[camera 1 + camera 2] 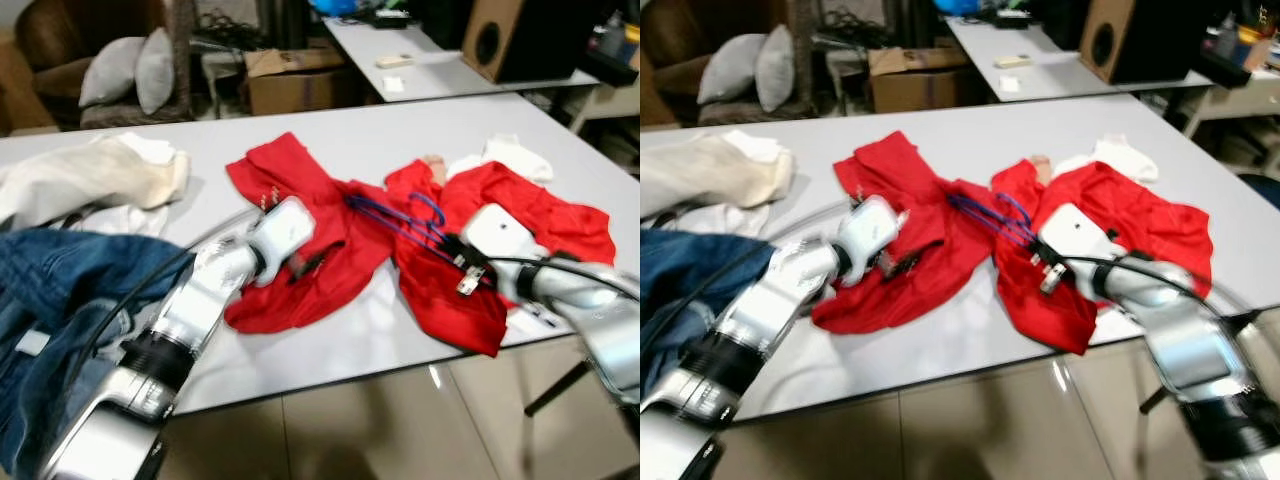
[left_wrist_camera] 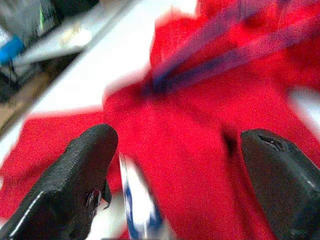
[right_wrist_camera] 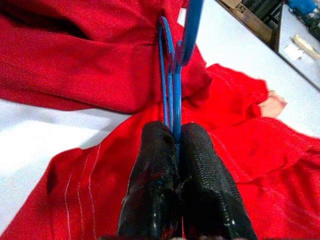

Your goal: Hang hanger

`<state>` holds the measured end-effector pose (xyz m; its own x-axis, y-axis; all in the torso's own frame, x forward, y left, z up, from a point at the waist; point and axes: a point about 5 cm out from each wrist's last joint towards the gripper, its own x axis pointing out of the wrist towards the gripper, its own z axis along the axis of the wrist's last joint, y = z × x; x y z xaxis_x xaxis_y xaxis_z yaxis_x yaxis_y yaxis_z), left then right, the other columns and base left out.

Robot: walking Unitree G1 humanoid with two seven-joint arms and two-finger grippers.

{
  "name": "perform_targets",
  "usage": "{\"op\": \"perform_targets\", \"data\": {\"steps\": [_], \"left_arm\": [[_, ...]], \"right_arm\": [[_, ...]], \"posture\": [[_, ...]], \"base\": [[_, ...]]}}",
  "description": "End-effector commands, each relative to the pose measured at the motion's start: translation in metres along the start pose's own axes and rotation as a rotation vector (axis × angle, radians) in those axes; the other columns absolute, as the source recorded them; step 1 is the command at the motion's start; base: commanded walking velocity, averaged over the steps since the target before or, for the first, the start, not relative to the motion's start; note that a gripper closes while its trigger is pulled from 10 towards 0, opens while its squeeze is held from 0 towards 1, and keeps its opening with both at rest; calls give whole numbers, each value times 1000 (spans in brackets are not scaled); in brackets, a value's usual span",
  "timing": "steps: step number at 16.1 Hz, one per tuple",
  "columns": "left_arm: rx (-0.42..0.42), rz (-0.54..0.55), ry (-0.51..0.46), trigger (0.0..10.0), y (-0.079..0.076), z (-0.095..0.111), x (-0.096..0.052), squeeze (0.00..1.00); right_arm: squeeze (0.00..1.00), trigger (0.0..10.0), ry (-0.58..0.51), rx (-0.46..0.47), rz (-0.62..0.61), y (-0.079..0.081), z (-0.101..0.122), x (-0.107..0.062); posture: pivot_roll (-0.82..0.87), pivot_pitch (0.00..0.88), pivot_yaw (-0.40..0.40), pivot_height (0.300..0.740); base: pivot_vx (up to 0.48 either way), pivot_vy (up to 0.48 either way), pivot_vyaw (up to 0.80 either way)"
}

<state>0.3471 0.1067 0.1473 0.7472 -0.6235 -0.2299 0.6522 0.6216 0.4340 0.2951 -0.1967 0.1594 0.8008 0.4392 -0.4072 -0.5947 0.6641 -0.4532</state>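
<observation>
hanger (image 3: 172, 95) pinched in right gripper (image 3: 176, 137)

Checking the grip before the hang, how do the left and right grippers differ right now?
The right gripper is shut on the thin blue wire hanger; the left gripper is open, holding nothing. The right sits at the hanger, the left over the red cloth garment beside it. Both hover low over the white table.

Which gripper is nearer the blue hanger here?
Right. The right gripper is shut on the blue hanger lying on the red garment. The left gripper hovers open beside it, above the red cloth.
</observation>
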Motion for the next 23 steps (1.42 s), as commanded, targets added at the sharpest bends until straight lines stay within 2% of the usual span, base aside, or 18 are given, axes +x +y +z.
{"op": "perform_targets", "data": {"steps": [1, 2, 3, 4, 5, 8, 9, 10, 12, 13, 14, 17, 23], "left_arm": [[-35, 14, -19, 10000, 6, -1, -4, 0], [-87, -8, -63, 10000, 12, 2, -8, 0], [-112, -40, -61, 10000, 16, 0, -12, 0], [-114, -95, -36, 10000, 15, -6, -15, 0], [-132, -145, -15, 10000, 12, -11, -17, 1000], [-102, -213, 53, 10000, -1, -27, -19, 1000], [-48, -180, 105, 10000, -2, -36, -18, 1000], [-25, -141, 144, 10000, -2, -43, -17, 0], [-47, -130, 169, 9725, -5, -49, -14, 0], [-55, -114, 183, 2745, -6, -52, -14, 0], [-50, -89, 190, 0, -4, -53, -13, 0], [-34, 9, 204, 0, 8, -57, -14, 0], [-70, 16, 200, 0, 6, -60, -12, 0]], "right_arm": [[0, 10000, -28, -10, -25, -5, 6, 0], [0, 10000, -140, 80, 20, 1, 21, -1], [0, 10000, -220, 125, 62, 6, 32, -7], [0, 10000, -250, 116, 93, 10, 35, -18], [0, 10000, -255, 118, 77, 10, 33, -26], [0, 10000, -213, 107, 14, 13, 22, -49], [0, 10000, -202, 111, -8, 15, 21, -56], [0, 10000, -191, 117, -34, 18, 19, -61], [0, 10000, -171, 148, -63, 23, 15, -68], [0, 10000, -150, 159, -74, 28, 10, -70], [0, 10000, -143, 165, -80, 29, 9, -70], [0, 10000, -134, 196, -99, 37, 8, -72], [0, 10000, -110, 204, -111, 42, 3, -74]], "posture": [[-106, 0, 75, 740], [-118, 0, 88, 740], [-123, 0, 93, 740], [-124, 0, 97, 740], [-125, 0, 98, 740], [-137, 0, 111, 740], [-143, 0, 112, 740], [-147, 0, 112, 740], [-150, 0, 112, 740], [-151, 0, 115, 740], [-151, 0, 115, 740], [-146, 0, 117, 740], [-155, 0, 132, 740]], "base": [[0, 0, 0], [0, 0, 0], [0, 0, 0], [0, 0, 0], [0, 0, 0], [0, 0, 0], [0, 0, 0], [0, 0, 0], [0, 0, 0], [0, 0, 0], [0, 0, 0], [0, 0, 0], [0, 0, 0]]}}
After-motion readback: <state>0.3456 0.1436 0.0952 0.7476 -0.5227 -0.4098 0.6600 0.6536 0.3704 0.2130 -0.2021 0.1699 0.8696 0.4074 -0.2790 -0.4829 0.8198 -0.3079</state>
